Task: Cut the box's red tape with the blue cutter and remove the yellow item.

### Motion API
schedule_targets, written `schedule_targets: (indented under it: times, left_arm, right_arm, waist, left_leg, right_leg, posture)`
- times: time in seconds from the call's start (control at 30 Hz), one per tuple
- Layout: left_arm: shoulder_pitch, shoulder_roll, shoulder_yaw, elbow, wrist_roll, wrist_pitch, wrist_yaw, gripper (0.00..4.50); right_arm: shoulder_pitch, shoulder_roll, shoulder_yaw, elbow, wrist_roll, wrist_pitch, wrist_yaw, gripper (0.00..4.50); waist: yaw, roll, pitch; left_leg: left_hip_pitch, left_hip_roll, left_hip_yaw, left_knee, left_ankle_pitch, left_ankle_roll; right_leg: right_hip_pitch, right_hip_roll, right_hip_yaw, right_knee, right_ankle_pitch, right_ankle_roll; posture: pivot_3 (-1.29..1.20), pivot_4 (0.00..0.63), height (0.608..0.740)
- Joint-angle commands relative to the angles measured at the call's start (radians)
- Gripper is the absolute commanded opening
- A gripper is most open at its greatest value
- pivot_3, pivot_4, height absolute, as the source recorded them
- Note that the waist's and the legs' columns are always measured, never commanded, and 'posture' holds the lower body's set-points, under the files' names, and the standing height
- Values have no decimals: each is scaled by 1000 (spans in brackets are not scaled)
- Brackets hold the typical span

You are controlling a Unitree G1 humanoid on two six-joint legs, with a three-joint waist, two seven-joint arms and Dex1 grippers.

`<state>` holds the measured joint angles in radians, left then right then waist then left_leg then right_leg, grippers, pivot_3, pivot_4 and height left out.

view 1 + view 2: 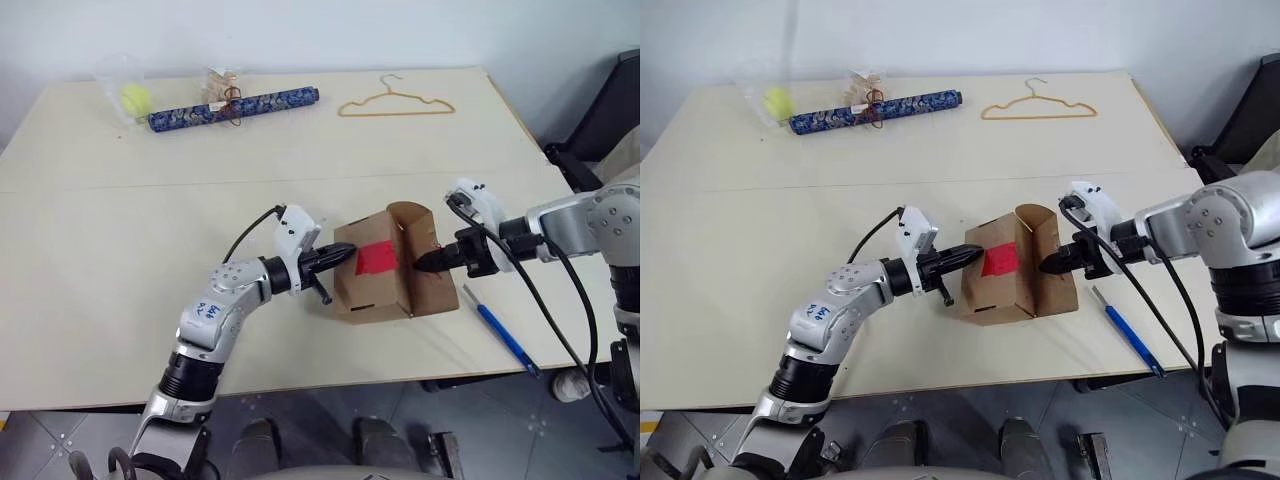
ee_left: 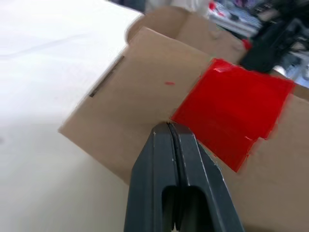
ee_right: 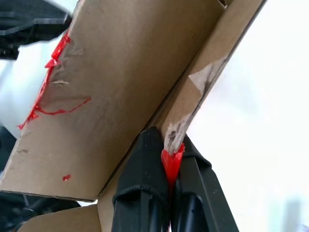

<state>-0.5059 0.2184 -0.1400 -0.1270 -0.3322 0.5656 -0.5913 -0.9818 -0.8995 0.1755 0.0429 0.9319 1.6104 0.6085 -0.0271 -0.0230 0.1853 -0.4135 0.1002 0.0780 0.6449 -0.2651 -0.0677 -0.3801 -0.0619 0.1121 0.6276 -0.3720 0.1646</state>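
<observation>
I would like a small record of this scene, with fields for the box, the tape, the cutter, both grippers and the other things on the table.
box: brown cardboard box on the table, one flap raised
red tape: red tape on the box's face toward the left gripper
blue cutter: blue cutter lying on the table beside the box, untouched
left gripper: left gripper, jaws shut, tip against the box beside the tape
right gripper: right gripper, jaws shut on the flap's edge
far side: patterned roll, ball in clear wrap, wire hanger

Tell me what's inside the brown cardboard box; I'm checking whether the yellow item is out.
The brown cardboard box has one flap raised, showing bare cardboard. Its walls hide the interior, so any contents cannot be seen.
</observation>
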Motion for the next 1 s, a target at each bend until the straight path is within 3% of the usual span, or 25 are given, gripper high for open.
schedule_targets:
  times: [0.03,0.2,0.6,1.0]
  left_arm:
    - [0,12,-52,-5,36,-47,-28,0]
    - [23,28,-76,-9,50,-59,-39,0]
    - [33,57,-96,3,96,-58,-35,0]
    - [-28,-59,-113,111,126,-96,12,0]
  right_arm:
    - [-67,-15,24,10,1,4,25,17]
    - [-133,-23,83,48,-34,4,43,17]
    - [-311,27,214,102,-132,4,51,17]
    - [-395,-42,449,-35,-355,-117,157,17]
  waist:
    - [0,0,0]
    - [1,0,0]
    - [2,0,0]
    - [18,0,0]
  left_leg:
    - [0,0,0,0,0,0]
    - [-10,0,1,3,0,-1]
    - [-10,0,2,4,1,-1]
    - [-10,0,2,5,1,-1]
  right_leg:
    - [-1,0,0,0,0,0]
    - [-12,0,0,5,0,0]
    - [-13,-1,0,9,0,0]
    - [-14,-1,0,10,0,0]
  posture:
    - [0,150,740]
    - [0,150,740]
    - [0,150,740]
    - [0,150,740]
